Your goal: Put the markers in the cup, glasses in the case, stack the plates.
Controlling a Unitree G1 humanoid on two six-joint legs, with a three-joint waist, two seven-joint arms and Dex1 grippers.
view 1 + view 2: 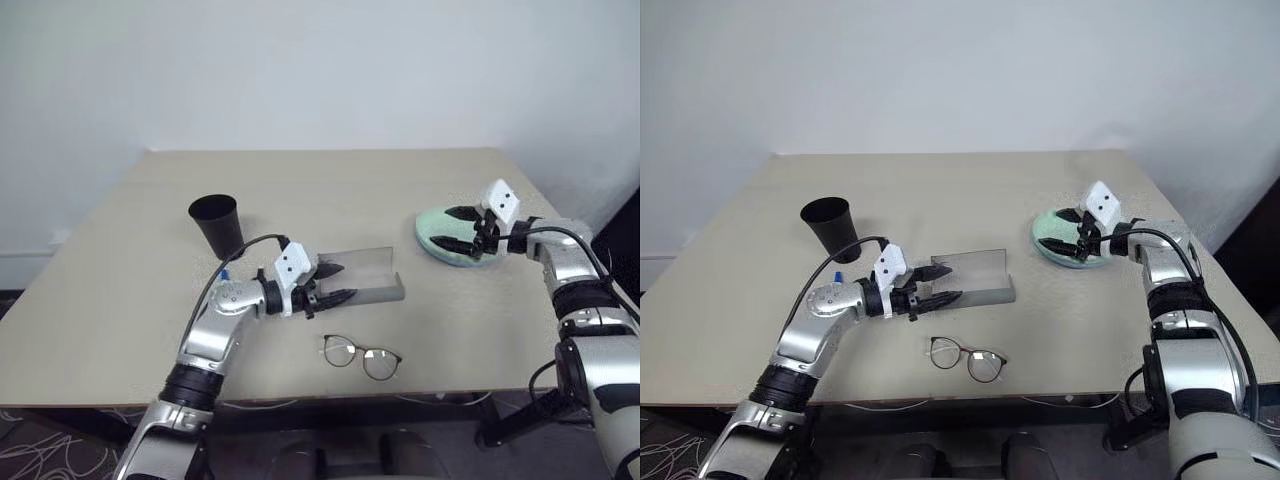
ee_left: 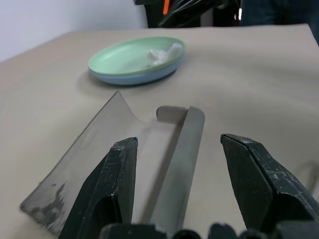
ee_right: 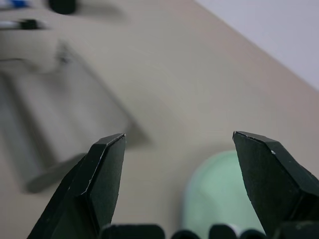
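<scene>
Head views: the grey glasses case [image 1: 362, 274] lies open in the middle of the table [image 1: 120, 300], its long axis running across, lid raised at the back. The left gripper [image 1: 336, 283] sits at the case's left end, fingers spread and empty, one over the tray and one along its front edge. The wire-frame glasses [image 1: 362, 357] lie flat on the table just in front of the case, toward the robot, lenses side by side along the same line as the case. They are nearer the left arm than the right. The black cup [image 1: 217, 223] stands behind the left arm, and a marker [image 1: 838, 277] with a blue end peeps out just beside that arm's cable. At the right, the mint green plate [image 1: 436, 229] already sits on the light blue one, and the right gripper [image 1: 463, 229] hovers over the stack, open and holding nothing.

Left wrist view: its two fingers [image 2: 113, 182] stand wide apart, the front of the case tray between them and reaching away; beyond lie the stacked plates [image 2: 137, 62] with a white crumpled scrap [image 2: 162, 52] on top.

Right wrist view: spread, empty fingers [image 3: 103, 175] above the green plate's rim, the case well apart and blurred, markers and cup far beyond.

My judgement: the glasses come next, and the left gripper must draw back toward the robot to reach them
</scene>
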